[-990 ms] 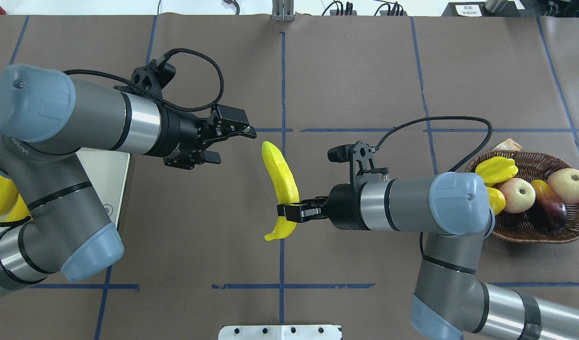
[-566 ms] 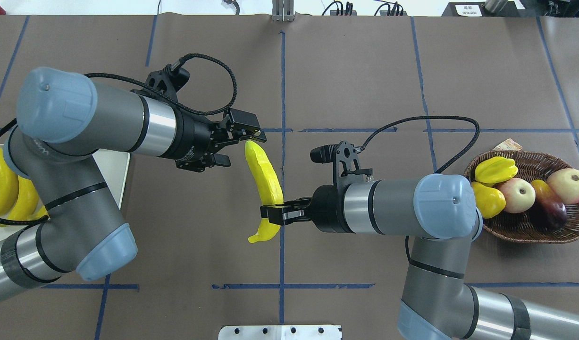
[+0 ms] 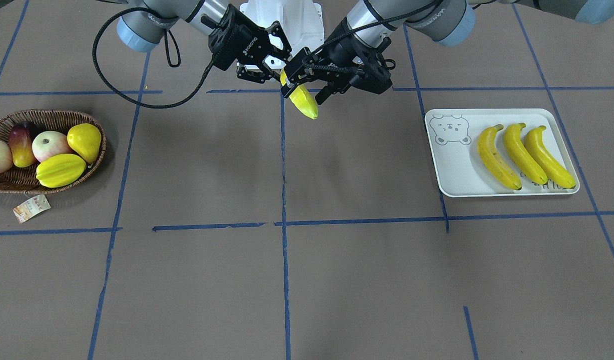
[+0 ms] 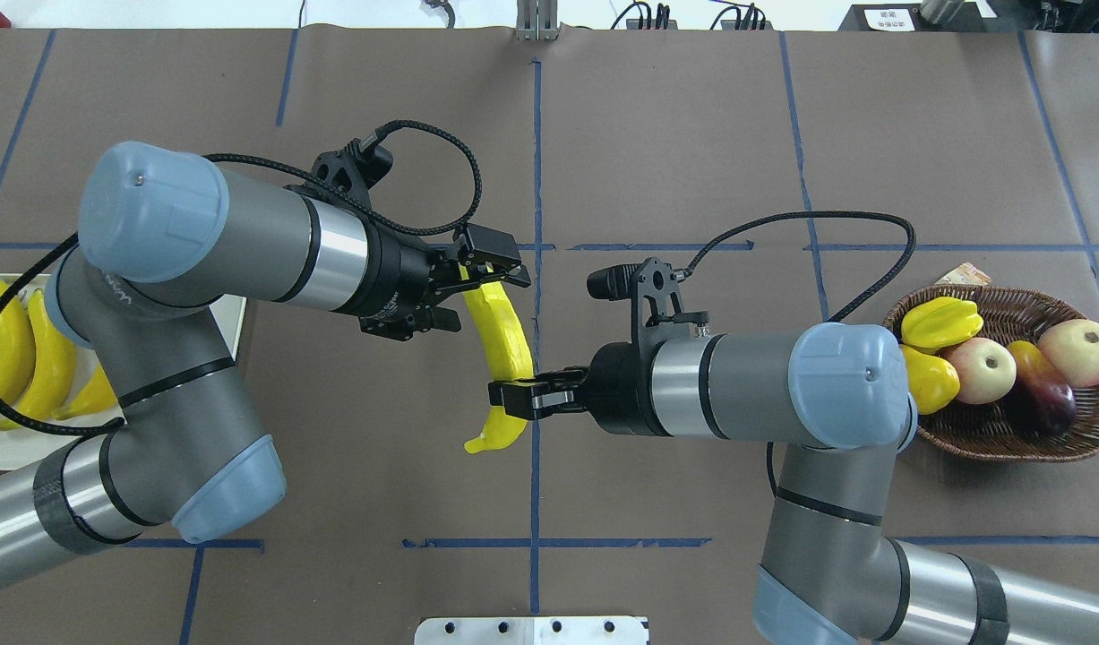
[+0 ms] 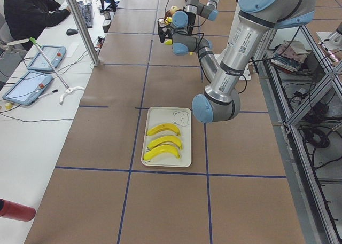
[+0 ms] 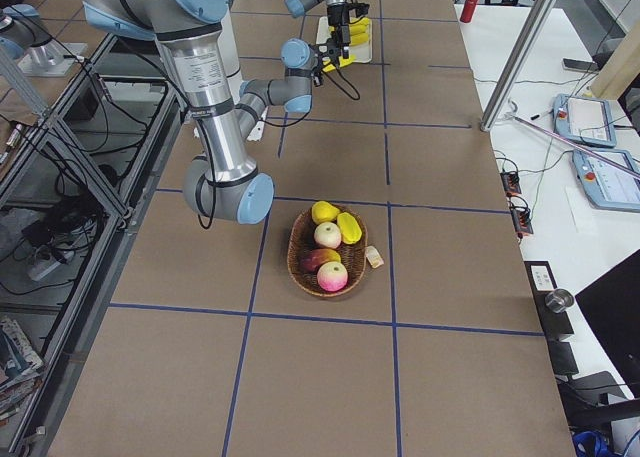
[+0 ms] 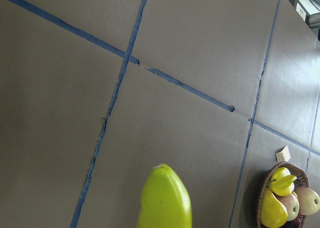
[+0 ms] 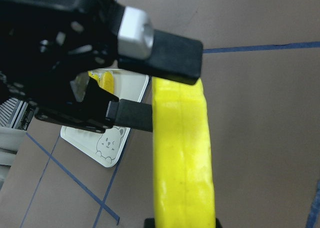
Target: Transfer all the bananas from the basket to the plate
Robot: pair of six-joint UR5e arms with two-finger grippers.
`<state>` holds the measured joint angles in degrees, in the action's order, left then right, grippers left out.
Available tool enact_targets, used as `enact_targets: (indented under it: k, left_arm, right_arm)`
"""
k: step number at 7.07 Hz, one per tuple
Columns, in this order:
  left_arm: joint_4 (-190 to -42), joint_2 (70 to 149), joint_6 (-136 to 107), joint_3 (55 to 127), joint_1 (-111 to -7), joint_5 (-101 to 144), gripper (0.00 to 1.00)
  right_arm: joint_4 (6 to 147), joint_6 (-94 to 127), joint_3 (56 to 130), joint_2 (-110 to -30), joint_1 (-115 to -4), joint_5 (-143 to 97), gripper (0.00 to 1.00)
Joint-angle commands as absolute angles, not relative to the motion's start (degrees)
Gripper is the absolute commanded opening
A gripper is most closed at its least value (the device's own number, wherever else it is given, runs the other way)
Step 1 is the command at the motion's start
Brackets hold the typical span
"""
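Note:
My right gripper (image 4: 516, 397) is shut on the lower part of a yellow banana (image 4: 504, 340), holding it in the air over the table's middle. My left gripper (image 4: 480, 296) is open, with its fingers on either side of that banana's upper end (image 8: 180, 88). The wrist view does not show whether the fingers touch it. Three more bananas (image 3: 522, 155) lie side by side on the white plate (image 3: 452, 175) with the bear drawing. The wicker basket (image 3: 6, 187) holds a pear, a starfruit, two apples and a dark red fruit.
A paper tag (image 3: 31, 207) lies beside the basket. Blue tape lines cross the brown table cover. A metal bracket (image 4: 531, 630) sits at the table's near edge. A person (image 5: 26, 9) sits at a side table beyond the table's far side.
My left arm has swung right, and its open fingers have reached the banana's upper end. My right gripper has carried the banana a little to the left.

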<state>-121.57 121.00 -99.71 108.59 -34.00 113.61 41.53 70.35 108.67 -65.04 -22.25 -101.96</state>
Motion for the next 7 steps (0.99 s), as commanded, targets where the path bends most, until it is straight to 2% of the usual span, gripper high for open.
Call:
enact_targets:
  k: [1,4,5,6,7]
  left_arm:
    - [-121.6,121.0,-99.8,108.6,-33.4,113.6,0.99]
    - [-121.6,121.0,-99.7,108.6,-32.9,113.6,0.99]
    - [-121.6,121.0,-99.8,108.6,-32.5,113.6,0.88]
    - [-121.6,120.9,-99.7,108.7,-32.1,113.6,0.44]
    - [-121.6,120.4,-98.8,108.7,-32.1,113.6,0.06]
  right_arm:
    - [42.5,70.3,109.2,-65.0,-22.3,-102.0,0.02]
    - [42.5,70.3,109.3,-65.1,-22.4,-102.0,0.02]
    - [42.5,70.3,109.4,-65.1,-22.4,-102.0,0.01]
    - [42.5,70.3,109.4,-65.2,-22.5,-102.0,0.02]
    - [42.5,70.3,109.5,-65.6,-22.5,-102.0,0.02]
